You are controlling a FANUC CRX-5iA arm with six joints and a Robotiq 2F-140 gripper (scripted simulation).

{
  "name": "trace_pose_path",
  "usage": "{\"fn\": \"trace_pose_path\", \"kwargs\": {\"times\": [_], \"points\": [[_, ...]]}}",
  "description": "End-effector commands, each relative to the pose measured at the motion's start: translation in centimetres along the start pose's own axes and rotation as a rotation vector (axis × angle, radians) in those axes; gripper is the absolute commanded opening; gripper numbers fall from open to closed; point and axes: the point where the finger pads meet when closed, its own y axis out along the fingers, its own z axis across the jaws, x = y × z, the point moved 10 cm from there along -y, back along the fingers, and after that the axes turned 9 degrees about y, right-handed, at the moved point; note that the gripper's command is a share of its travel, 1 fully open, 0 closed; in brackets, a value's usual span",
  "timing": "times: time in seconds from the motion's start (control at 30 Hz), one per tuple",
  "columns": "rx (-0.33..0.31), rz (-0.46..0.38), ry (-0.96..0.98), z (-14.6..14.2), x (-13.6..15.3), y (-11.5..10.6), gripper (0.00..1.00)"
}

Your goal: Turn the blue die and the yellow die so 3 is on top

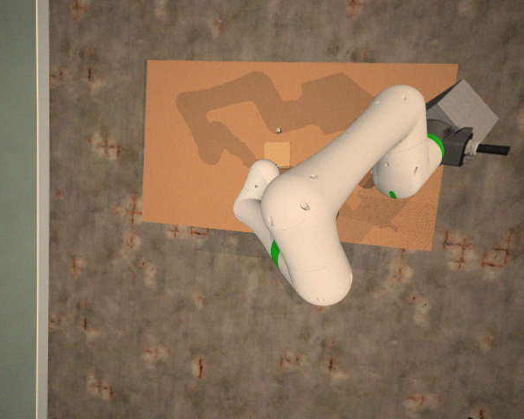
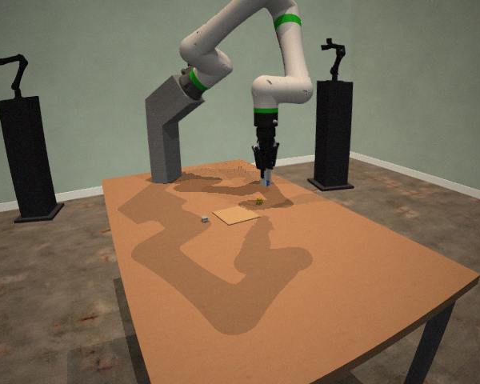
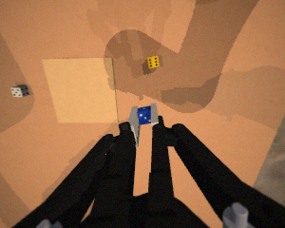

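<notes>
White die (image 1: 279,130) (image 2: 205,219) (image 3: 20,91): 1, left of the mat, off it, best left untouched.
Mat (image 1: 277,154) (image 2: 236,215) (image 3: 81,90): 1, flat, bare, open for placing.
Tool (image 2: 266,178) (image 3: 145,113): pinching the blue die (image 2: 268,182) (image 3: 144,115), raised, likely for turning; its upper number seems uncertain.
Yellow die (image 2: 258,201) (image 3: 153,62): 6 up, off the mat.
Desk (image 1: 185,180) (image 2: 356,289) (image 3: 247,138): edge well right.

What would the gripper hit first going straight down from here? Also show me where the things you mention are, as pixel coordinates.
Probably the tabletop (image 1: 199,189) (image 2: 356,289) (image 3: 19,28), led by the blue die (image 2: 267,182) (image 3: 144,115) between the fingertips of the gripper (image 2: 266,178) (image 3: 145,113). The yellow die (image 2: 258,201) (image 3: 153,62) and mat (image 1: 277,153) (image 2: 236,215) (image 3: 82,90) look off to the side, though depth is unclear.
</notes>
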Motion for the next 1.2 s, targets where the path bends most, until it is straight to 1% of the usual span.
{"fn": "trace_pose_path", "kwargs": {"times": [0.0, 0.03, 0.07, 0.1, 0.13, 0.17, 0.2, 0.27, 0.3, 0.33, 0.37, 0.4, 0.43, 0.53, 0.97, 1.17], "points": [[-0.001, 0.000, 0.002, -0.1, 0.0, 0.0, 0.09], [-0.001, 0.000, 0.002, -0.1, 0.0, 0.0, 0.09], [-0.004, 0.004, 0.012, -0.9, -0.2, 0.1, 0.09], [-0.009, 0.012, 0.035, -2.5, -0.7, 0.1, 0.09], [-0.013, 0.019, 0.069, -4.7, -1.4, 0.2, 0.09], [-0.013, 0.019, 0.069, -4.7, -1.4, 0.2, 0.09], [-0.015, 0.023, 0.111, -7.2, -2.1, 0.2, 0.09], [-0.015, 0.023, 0.111, -7.2, -2.1, 0.2, 0.09], [-0.012, 0.020, 0.152, -9.6, -2.8, 0.0, 0.09], [-0.012, 0.020, 0.152, -9.6, -2.8, 0.0, 0.09], [-0.007, 0.013, 0.187, -11.5, -3.3, -0.2, 0.09], [-0.007, 0.013, 0.187, -11.5, -3.3, -0.2, 0.09], [-0.003, 0.005, 0.211, -12.8, -3.7, -0.4, 0.09], [0.000, -0.001, 0.224, -13.5, -3.8, -0.5, 0.09], [0.000, -0.001, 0.224, -13.5, -3.8, -0.5, 0.09], [0.000, 0.000, 0.224, -13.5, -3.8, -0.1, 0.09]]}}
